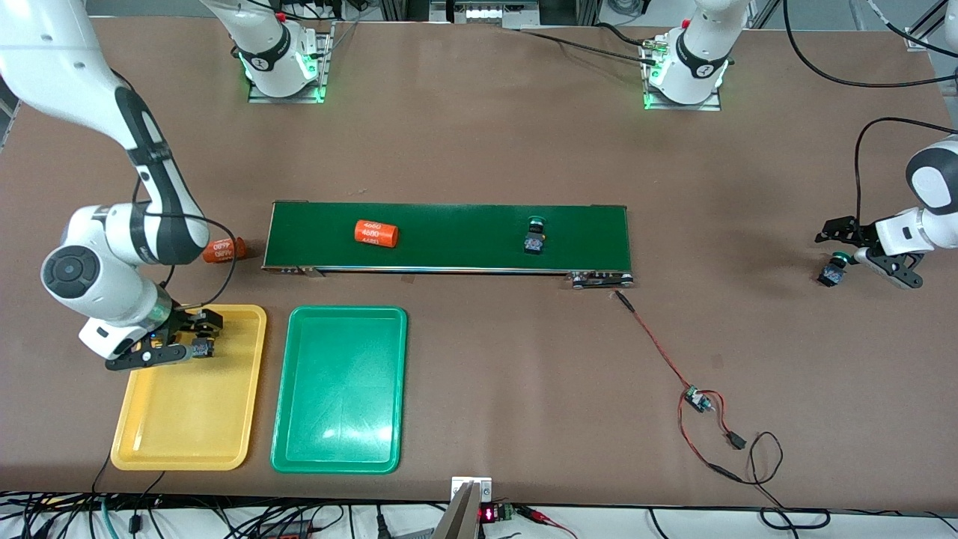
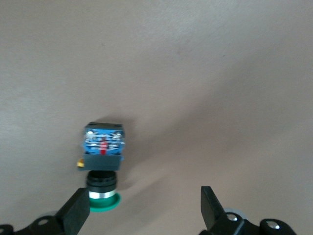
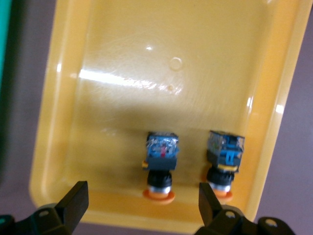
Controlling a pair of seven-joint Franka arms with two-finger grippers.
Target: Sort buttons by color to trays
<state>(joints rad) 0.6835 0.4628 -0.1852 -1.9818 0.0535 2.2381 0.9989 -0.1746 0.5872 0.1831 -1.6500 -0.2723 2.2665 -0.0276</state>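
Two yellow-orange buttons (image 3: 161,164) (image 3: 225,157) lie side by side in the yellow tray (image 3: 122,73), near one of its short walls. My right gripper (image 3: 139,205) is open just above them and holds nothing; in the front view it (image 1: 179,340) hangs over the yellow tray (image 1: 187,427). One dark green button (image 1: 534,236) lies on the conveyor belt. Another green button (image 2: 102,156) lies on the bare table at the left arm's end (image 1: 832,272). My left gripper (image 2: 142,208) is open over it, with the cap beside one finger (image 2: 76,213). The green tray (image 1: 340,389) holds nothing.
The long dark green conveyor belt (image 1: 449,236) carries an orange "4680" cylinder (image 1: 376,233). A second orange cylinder (image 1: 223,249) lies on the table off the belt's end, close to my right arm. A red and black wire with a small board (image 1: 696,400) trails near the front edge.
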